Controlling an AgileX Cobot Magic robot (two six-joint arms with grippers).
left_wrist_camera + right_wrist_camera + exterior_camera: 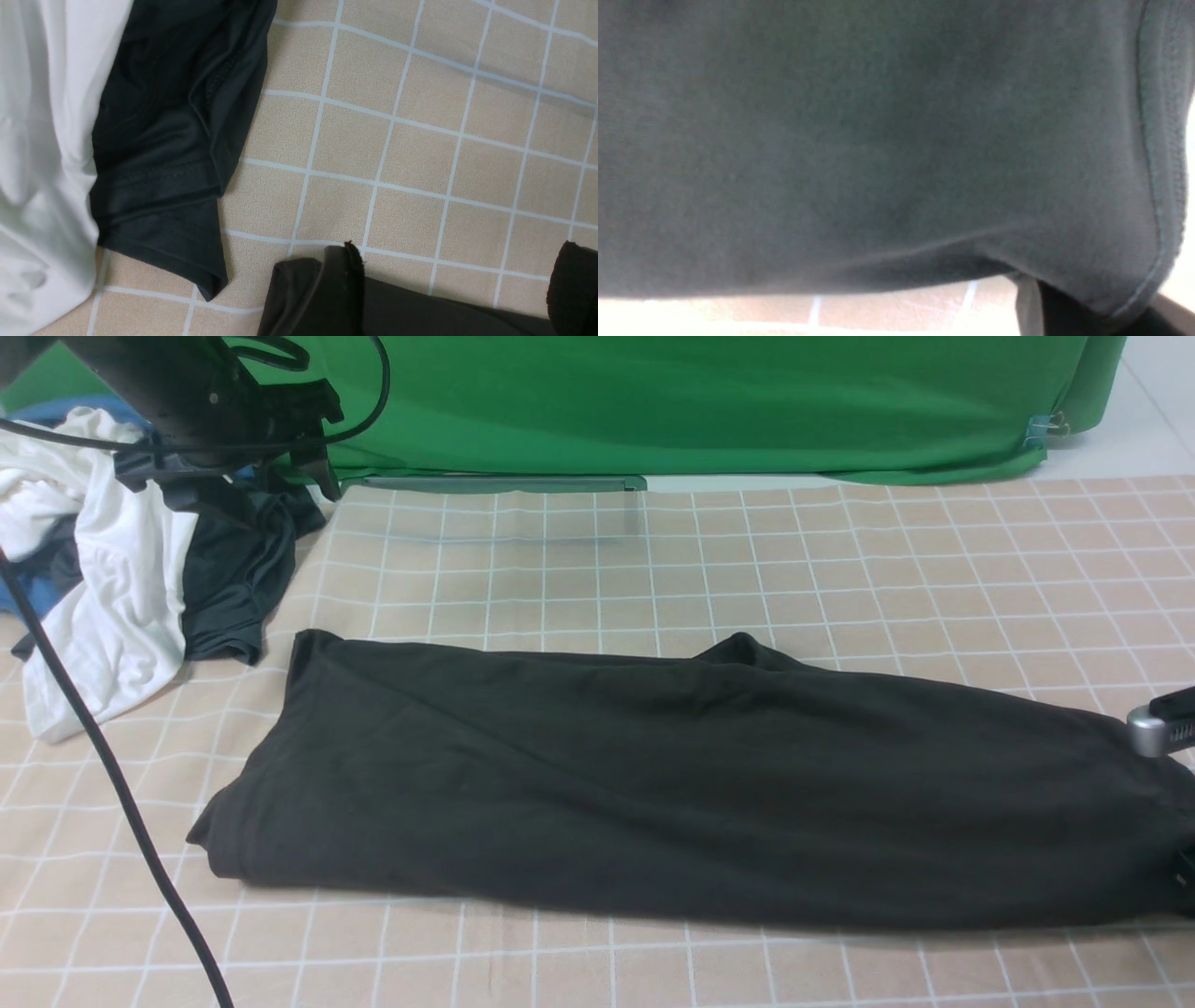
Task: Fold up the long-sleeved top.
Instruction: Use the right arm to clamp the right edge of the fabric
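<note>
The long-sleeved top (672, 784) lies folded into a long black band across the checked cloth, from front left to the right edge. My right gripper (1180, 795) sits at the top's right end, mostly out of frame. In the right wrist view black fabric (878, 149) fills the picture, and its stitched hem runs down between the fingers of the right gripper (1092, 315), which is shut on it. My left gripper (460, 284) hangs open above the top's far left corner (402, 310), with nothing between its fingers (343, 284).
A pile of clothes lies at the back left: a white shirt (112, 579), a dark grey-teal garment (238, 569) and something blue behind them. The left arm (205, 401) hangs over this pile, its cable (121, 793) trailing to the front. A green backdrop (709, 401) closes the back.
</note>
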